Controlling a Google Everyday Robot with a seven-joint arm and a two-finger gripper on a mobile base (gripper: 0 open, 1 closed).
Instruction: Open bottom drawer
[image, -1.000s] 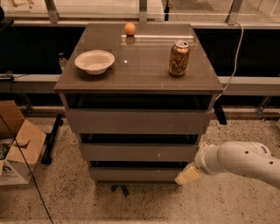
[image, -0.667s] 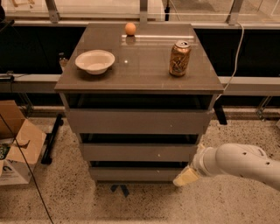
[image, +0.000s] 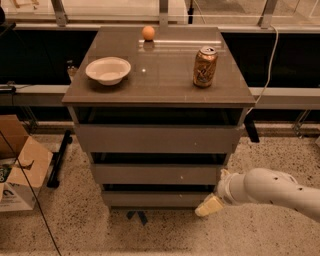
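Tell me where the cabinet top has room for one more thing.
Free on the top: the middle between bowl and can, and the front strip. The orange sits at the back. The gripper is low, by the bottom drawer.

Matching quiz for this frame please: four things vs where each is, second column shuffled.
1 white bowl
2 soda can
3 orange sphere
4 gripper

A far edge of the cabinet top
B right side of the top
C left side of the top
D low, by the right end of the bottom drawer

Pairs: 1-C, 2-B, 3-A, 4-D
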